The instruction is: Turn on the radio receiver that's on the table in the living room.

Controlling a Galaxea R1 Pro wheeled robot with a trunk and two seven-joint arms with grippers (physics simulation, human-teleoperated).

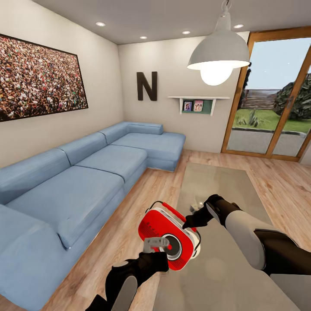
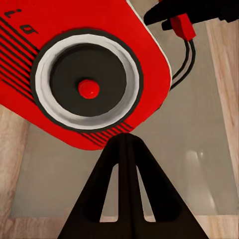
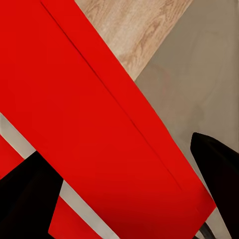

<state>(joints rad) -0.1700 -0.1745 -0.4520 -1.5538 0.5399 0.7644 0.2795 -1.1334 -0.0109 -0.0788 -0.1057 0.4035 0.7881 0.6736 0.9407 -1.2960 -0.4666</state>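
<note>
The left gripper — fingers together — is touching the radio receiver; the right gripper is clasping its handle.

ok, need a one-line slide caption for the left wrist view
Left gripper, fingers closed together, poised just below the red radio receiver's round dark dial, above the glossy table.

We see the small red rounded radio receiver with white trim and dark round dial, tilted, low at frame centre, above the glossy grey-beige worktop's near left edge.
</note>
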